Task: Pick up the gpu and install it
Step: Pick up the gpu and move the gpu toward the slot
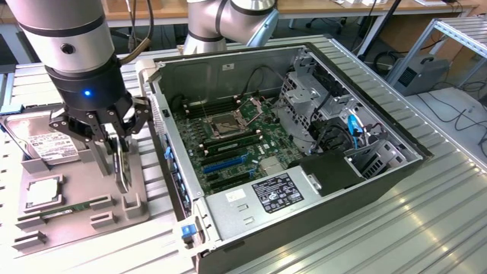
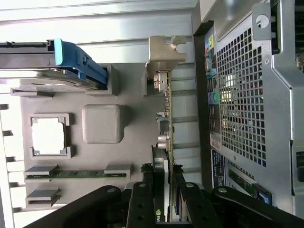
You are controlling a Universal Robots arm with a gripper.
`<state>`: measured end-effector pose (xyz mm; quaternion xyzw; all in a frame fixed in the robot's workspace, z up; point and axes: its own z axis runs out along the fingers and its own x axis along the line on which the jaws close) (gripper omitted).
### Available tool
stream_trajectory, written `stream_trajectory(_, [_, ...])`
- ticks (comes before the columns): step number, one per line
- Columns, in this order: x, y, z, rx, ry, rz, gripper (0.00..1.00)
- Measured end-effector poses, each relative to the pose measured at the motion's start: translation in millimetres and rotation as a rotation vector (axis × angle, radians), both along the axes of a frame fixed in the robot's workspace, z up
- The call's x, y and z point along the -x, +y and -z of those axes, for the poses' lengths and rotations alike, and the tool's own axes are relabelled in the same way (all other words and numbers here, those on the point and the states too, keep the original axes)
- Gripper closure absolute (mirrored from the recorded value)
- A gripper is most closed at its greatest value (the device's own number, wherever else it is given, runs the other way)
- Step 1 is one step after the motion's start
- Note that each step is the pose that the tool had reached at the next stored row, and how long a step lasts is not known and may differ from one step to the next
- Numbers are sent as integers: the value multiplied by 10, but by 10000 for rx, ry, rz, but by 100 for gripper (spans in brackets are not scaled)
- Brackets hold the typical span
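Gripper [image 1: 115,140] w/ jaws clamped on upright gpu [image 1: 120,169], at grey tray [image 1: 76,228], open PC case [image 1: 228,63] just beside

Metal table [image 1: 441,228] carries grey tray [image 1: 76,228] — and open computer case [image 1: 220,65].

A lab: aluminium workbench [image 1: 426,228], open computer case [image 1: 205,71].

The arm [image 1: 65,34] stands nearly upright, its wrist [image 1: 88,91] directly above the gripper [image 1: 114,140]. The gripper points straight down, its black fingers [image 2: 141,199] pressed against both faces of the gpu [image 2: 165,142], gripped on edge between them.
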<state>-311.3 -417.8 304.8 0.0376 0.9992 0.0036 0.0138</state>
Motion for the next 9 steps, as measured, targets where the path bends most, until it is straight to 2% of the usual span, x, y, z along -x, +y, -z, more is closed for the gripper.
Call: stream_trajectory(9, [0, 0, -48, 0, 0, 0, 73])
